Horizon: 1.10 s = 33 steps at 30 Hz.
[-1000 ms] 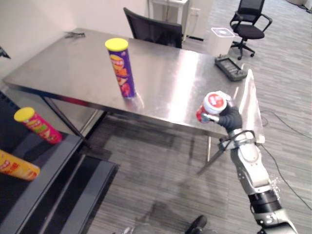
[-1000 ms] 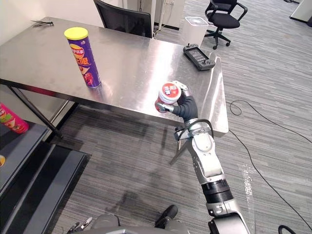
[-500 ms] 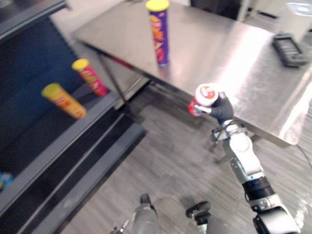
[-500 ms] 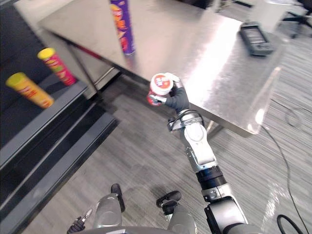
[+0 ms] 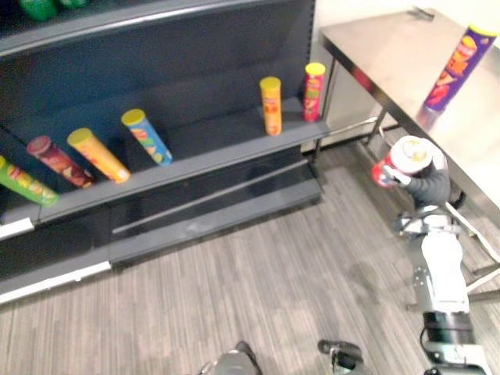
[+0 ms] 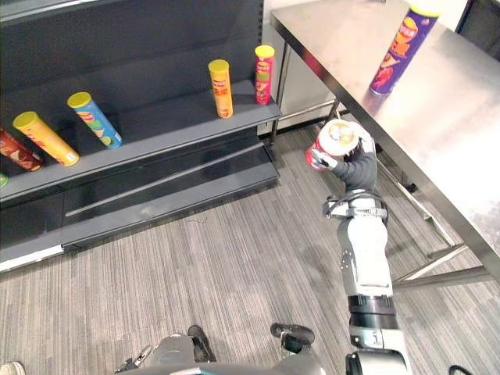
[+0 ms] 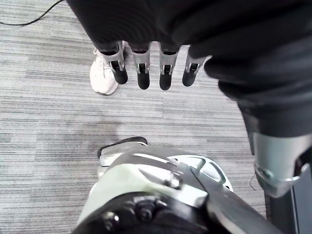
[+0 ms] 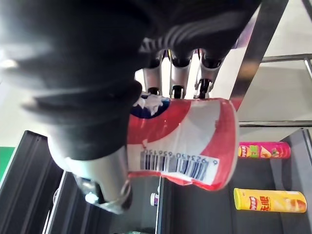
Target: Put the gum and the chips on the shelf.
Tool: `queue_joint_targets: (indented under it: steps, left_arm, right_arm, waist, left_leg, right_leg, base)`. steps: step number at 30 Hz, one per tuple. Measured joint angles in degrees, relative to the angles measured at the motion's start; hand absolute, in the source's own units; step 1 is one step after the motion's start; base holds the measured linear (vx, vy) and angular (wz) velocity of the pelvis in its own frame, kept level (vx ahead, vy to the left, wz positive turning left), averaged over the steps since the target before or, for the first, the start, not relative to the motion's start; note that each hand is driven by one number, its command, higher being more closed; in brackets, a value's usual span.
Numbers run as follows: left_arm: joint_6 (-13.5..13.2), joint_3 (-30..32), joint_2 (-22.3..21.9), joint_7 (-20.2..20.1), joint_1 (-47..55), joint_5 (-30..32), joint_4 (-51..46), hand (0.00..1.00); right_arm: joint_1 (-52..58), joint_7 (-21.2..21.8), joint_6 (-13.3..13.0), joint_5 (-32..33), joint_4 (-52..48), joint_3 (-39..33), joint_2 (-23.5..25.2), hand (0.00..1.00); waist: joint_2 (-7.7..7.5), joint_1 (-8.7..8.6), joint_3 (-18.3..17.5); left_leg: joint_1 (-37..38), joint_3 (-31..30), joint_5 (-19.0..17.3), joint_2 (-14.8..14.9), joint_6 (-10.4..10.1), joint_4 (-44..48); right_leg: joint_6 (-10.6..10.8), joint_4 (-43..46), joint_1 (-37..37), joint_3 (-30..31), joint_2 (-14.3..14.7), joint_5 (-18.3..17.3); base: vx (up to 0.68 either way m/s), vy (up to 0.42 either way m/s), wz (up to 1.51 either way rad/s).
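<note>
Right robot hand (image 6: 356,169) gripping red-white gum canister (image 6: 336,139) above floor (image 6: 234,262), between shelf (image 6: 160,117) and tabletop (image 6: 469,117); purple chips can (image 6: 400,48) standing on tabletop; left robot hand (image 7: 143,69) hanging, fingers relaxed.

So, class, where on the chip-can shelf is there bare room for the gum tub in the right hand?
Widest bare stretch of the shelf board: between the leaning blue chip can and the upright yellow chip can. Crowded: the left end, around the leaning yellow chip can, and the right end, by the pink chip can.
</note>
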Motion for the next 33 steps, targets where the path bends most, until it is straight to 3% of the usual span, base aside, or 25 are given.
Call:
queue_joint_targets:
  steps: [4, 11, 17, 21, 23, 25, 26, 27, 28, 29, 31, 32, 33]
  left_arm:
    - [0.1, 0.1, 0.9, 0.0, 0.5, -0.1, 0.3, 0.00]
    - [0.1, 0.2, 0.8, -0.1, 0.5, -0.1, 0.2, 0.00]
    - [-0.1, 1.2, 0.9, -0.2, 0.6, -0.8, -0.8, 0.00]
    - [-1.0, 1.0, 0.8, -0.2, 0.6, -1.2, -2.7, 0.00]
    - [-1.3, 0.9, 0.9, -0.2, 0.6, -1.4, -3.4, 0.00]
    - [-1.4, -0.3, 0.9, -0.2, 0.9, -4.3, -4.2, 0.00]
    - [-1.4, -1.2, 0.9, -0.2, 1.0, -5.4, -4.4, 0.00]
    - [-1.4, -2.1, 1.0, -0.2, 1.1, -5.7, -5.2, 0.00]
    - [-1.5, -2.7, 1.0, -0.2, 1.1, -5.7, -6.0, 0.00]
    - [-1.5, -3.5, 1.5, -0.1, 1.1, -5.7, -7.1, 0.00]
    - [-1.6, -3.8, 1.5, -0.1, 1.2, -5.8, -6.9, 0.00]
    - [-1.6, -3.9, 1.3, -0.2, 1.6, -5.7, -6.6, 0.00]
    - [-1.7, -3.9, 1.2, -0.2, 1.7, -5.7, -6.5, 0.00]
  right_arm:
    - [1.6, -0.7, 0.4, 0.0, 0.0, 0.1, 1.1, 1.00]
    - [1.8, -0.5, 0.4, 0.0, 0.2, 0.1, 1.2, 1.00]
    - [1.8, -0.2, 0.4, 0.0, 3.1, 1.1, 1.3, 1.00]
    - [0.9, 0.8, 0.4, 0.0, 4.5, 5.5, 1.2, 1.00]
    - [-0.3, 1.1, 0.4, 0.0, 4.6, 7.4, 1.2, 1.00]
    - [-1.6, 1.3, 0.4, 0.0, 4.6, 9.0, 1.1, 1.00]
    - [-2.0, 1.6, 0.4, 0.0, 4.5, 9.5, 1.1, 1.00]
    - [-2.3, 2.3, 0.4, 0.0, 4.4, 9.8, 1.0, 1.00]
    - [-2.4, 2.6, 0.4, 0.0, 4.4, 9.8, 1.1, 1.00]
    - [-2.8, 3.6, 0.4, -0.1, 4.5, 10.6, 1.2, 1.00]
    - [-1.7, 3.6, 0.3, 0.0, 3.8, 10.5, 1.3, 1.00]
    - [-0.7, 3.6, 0.3, 0.0, 3.3, 10.4, 1.2, 1.00]
    - [-0.2, 3.6, 0.3, 0.0, 2.8, 10.4, 1.2, 1.00]
  waist:
    - [-1.93, 0.72, -0.9]
    - [-1.96, 1.74, -1.6]
    - [-2.75, 3.08, -2.7]
    - [-2.90, 3.98, -2.8]
    - [-2.85, 5.58, -2.8]
    - [-2.78, 6.37, -2.9]
    - [-2.68, 6.32, -2.9]
    - [-2.03, 5.84, -2.7]
    - [-1.39, 6.02, -2.3]
    - [-1.19, 6.00, -2.1]
    - [-0.99, 4.79, -2.0]
    - [-0.92, 3.75, -1.9]
    - [-1.09, 3.31, -1.8]
  left_leg:
    - [1.5, 0.0, 0.6, -1.5, 0.7, -3.0]
    - [2.6, -0.2, 3.9, -1.7, -0.2, -7.0]
    - [0.9, -2.1, 4.1, -0.3, -0.3, -4.3]
    - [-4.1, -4.8, 0.6, 3.7, 0.7, 6.2]
    - [-6.0, -6.2, -1.5, 5.0, 1.3, 10.4]
    - [-7.7, -9.1, -4.5, 3.8, 2.5, 12.8]
    - [-8.4, -10.7, -5.1, 2.7, 3.3, 13.0]
    - [-9.2, -13.6, -5.8, 1.2, 4.4, 13.0]
    - [-9.8, -15.3, -6.2, 0.7, 4.7, 12.9]
    - [-10.6, -18.4, -6.2, -0.4, 5.4, 12.1]
    - [-9.6, -21.3, -5.7, -3.7, 6.3, 10.2]
    - [-8.1, -23.1, -5.5, -6.8, 7.1, 9.3]
    - [-7.4, -24.0, -5.4, -8.1, 7.2, 8.9]
  right_leg:
    - [0.7, 0.0, -0.2, 3.8, -0.5, 0.6]
    - [0.8, 0.1, -0.4, 5.1, 0.6, 0.6]
    - [1.6, 0.1, 0.8, 4.6, 1.3, 1.2]
    - [2.2, 0.7, 3.5, 3.4, 2.3, 1.6]
    - [2.8, 1.3, 4.7, 3.3, 2.2, 2.1]
    - [1.8, 5.3, 6.9, 5.1, -1.0, 4.4]
    - [0.2, 7.8, 6.6, 8.8, -3.2, 7.3]
    - [-1.4, 11.4, 3.9, 18.0, -5.5, 12.0]
    - [-0.5, 12.9, 0.8, 25.7, -5.2, 10.8]
    - [4.4, 15.4, -6.0, 43.8, -0.1, 2.2]
    - [6.0, 15.9, -8.3, 54.6, 4.5, -4.0]
    - [6.2, 15.9, -8.5, 57.8, 6.2, -6.4]
    - [6.3, 15.7, -8.7, 58.9, 6.6, -7.3]
  base:
    - [-0.12, 0.150, 0.05]
    - [-0.03, 0.071, 0.03]
    - [0.01, 0.043, 0.15]
    - [0.00, 0.071, 0.48]
    - [-0.05, 0.136, 0.44]
    - [-0.08, 0.270, 0.86]
    - [-0.05, 0.386, 1.16]
    - [-0.03, 0.338, 0.93]
    - [0.01, 0.287, 1.06]
    - [0.02, 0.175, 0.84]
    - [0.07, 0.125, 1.27]
    - [0.11, 0.103, 1.38]
    - [0.13, 0.096, 1.33]
